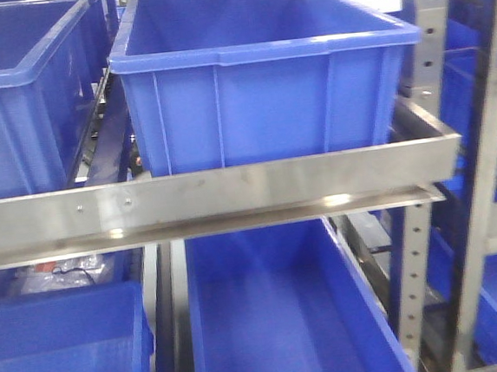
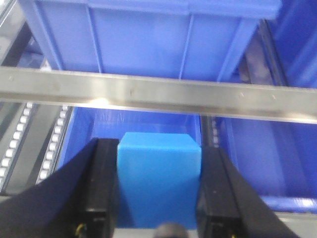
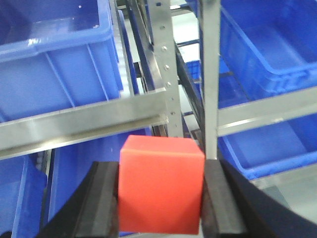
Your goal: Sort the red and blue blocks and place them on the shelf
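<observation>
- Blue block (image 2: pixel 158 183): lower centre of the left wrist view, clamped between the left jaws. Black pads (image 2: pixel 101 188) press on its two side faces, top face level.
- Red block (image 3: pixel 161 183): lower centre of the right wrist view, gripped the same way by the right jaws, with pads (image 3: pixel 106 198) on both sides.
- Both blocks are cubes, so no long axis to line up. Both are in the air, not on the shelf yet.
- Key relation, left side: the shelf rail (image 2: pixel 158 94) runs across the frame above the blue block. The open lower bin (image 2: pixel 138 121) sits straight beyond the block, under that rail. Judgement: the path is forward and under the rail, and top clearance is the thing to watch.
- Right side: the red block faces a rail (image 3: pixel 74 126) running to the left and an upright post (image 3: pixel 166 74) straight above it in the frame. Bins lie upper left and right of frame, none dead ahead. Judgement: it needs a sideways shift before going in.
- Judgement: the left arm is better lined up with a bin, so it likely places first.
- Front view: upper bin (image 1: pixel 257 81) stands on the rail (image 1: pixel 214 193), lower bin (image 1: pixel 277 314) is open beneath. No arms or blocks visible there.
</observation>
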You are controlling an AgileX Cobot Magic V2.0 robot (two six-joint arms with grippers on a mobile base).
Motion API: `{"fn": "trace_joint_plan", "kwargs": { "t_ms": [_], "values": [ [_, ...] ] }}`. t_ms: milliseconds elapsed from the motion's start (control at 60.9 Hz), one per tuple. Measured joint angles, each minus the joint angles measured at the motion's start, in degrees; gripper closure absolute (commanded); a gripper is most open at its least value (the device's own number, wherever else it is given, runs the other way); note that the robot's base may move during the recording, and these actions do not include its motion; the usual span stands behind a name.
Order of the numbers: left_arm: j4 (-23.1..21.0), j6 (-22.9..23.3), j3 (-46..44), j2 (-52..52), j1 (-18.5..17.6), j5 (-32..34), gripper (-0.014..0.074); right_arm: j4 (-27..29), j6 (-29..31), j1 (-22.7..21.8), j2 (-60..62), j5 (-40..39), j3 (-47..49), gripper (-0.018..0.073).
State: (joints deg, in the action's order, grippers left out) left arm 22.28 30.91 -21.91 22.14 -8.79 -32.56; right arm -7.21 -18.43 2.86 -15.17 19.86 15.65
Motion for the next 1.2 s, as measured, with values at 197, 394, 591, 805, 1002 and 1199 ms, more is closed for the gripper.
{"fn": "trace_joint_plan", "kwargs": {
  "t_ms": [197, 394, 591, 805, 1002, 1199],
  "values": [
    [0.0, 0.0, 0.0, 0.0, 0.0, 0.0, 0.0474, 0.0, 0.0, 0.0, 0.0, 0.0, 0.0, 0.0507],
    [0.0, 0.0, 0.0, 0.0, 0.0, 0.0, 0.0474, 0.0, 0.0, 0.0, 0.0, 0.0, 0.0, 0.0507],
    [0.0, 0.0, 0.0, 0.0, 0.0, 0.0, 0.0474, 0.0, 0.0, 0.0, 0.0, 0.0, 0.0, 0.0507],
    [0.0, 0.0, 0.0, 0.0, 0.0, 0.0, 0.0474, 0.0, 0.0, 0.0, 0.0, 0.0, 0.0, 0.0507],
    [0.0, 0.0, 0.0, 0.0, 0.0, 0.0, 0.0474, 0.0, 0.0, 0.0, 0.0, 0.0, 0.0, 0.0507],
    [0.0, 0.0, 0.0, 0.0, 0.0, 0.0, 0.0474, 0.0, 0.0, 0.0, 0.0, 0.0, 0.0, 0.0507]
  ]
}}
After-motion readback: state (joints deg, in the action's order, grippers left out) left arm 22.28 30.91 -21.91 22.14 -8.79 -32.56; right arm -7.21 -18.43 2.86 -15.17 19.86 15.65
